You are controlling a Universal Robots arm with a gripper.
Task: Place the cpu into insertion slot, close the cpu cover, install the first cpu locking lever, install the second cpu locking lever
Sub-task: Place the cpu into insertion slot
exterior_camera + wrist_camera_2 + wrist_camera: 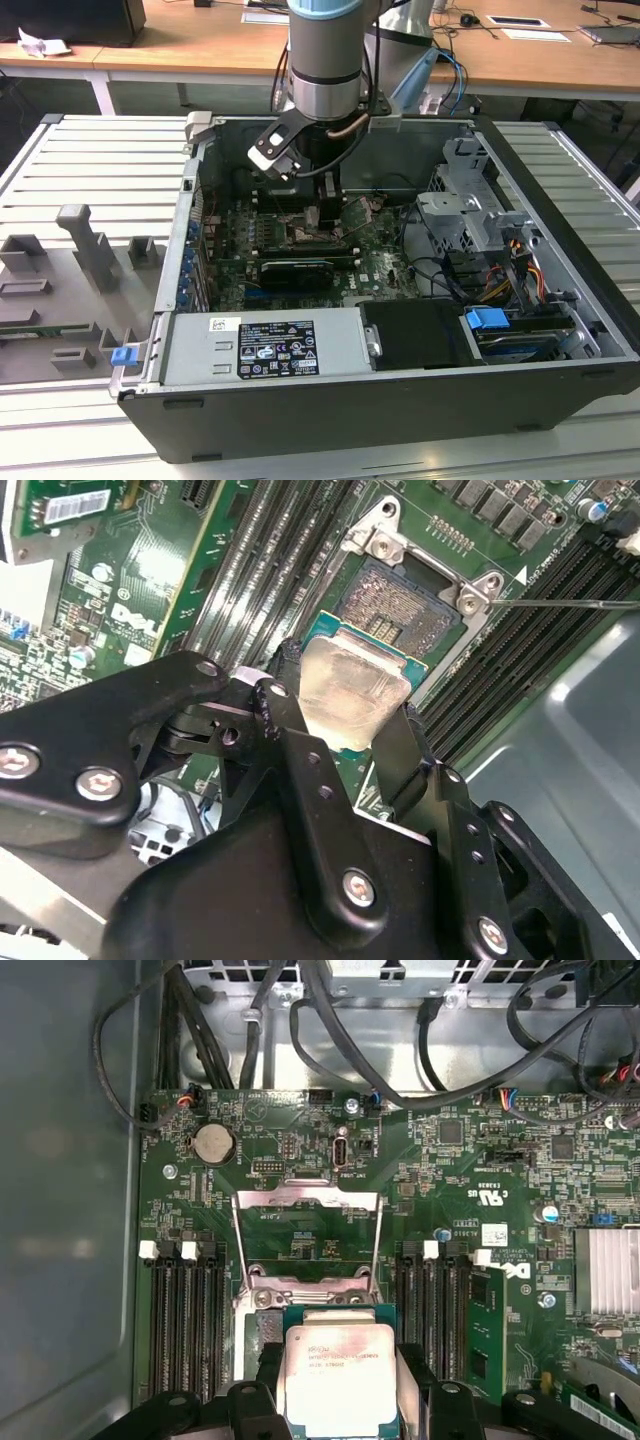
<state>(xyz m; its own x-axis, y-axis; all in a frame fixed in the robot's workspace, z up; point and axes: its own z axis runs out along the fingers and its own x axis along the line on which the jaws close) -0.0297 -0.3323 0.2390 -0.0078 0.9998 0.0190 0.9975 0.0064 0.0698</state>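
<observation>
Closest in, the black pincer is closed on the cpu, gripping two opposite edges. The chip hangs just above the insertion slot, seemingly not yet seated. No step is finished: the cpu cover stands open and both levers are undone. Memory slots flank the socket closely, while the case wall lies well apart.

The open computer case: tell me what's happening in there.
The arm's gripper is shut on the cpu and holds it over the insertion slot on the green motherboard. The slot's contacts are bare, so the chip is not yet seated. The cpu cover stands swung open.
</observation>
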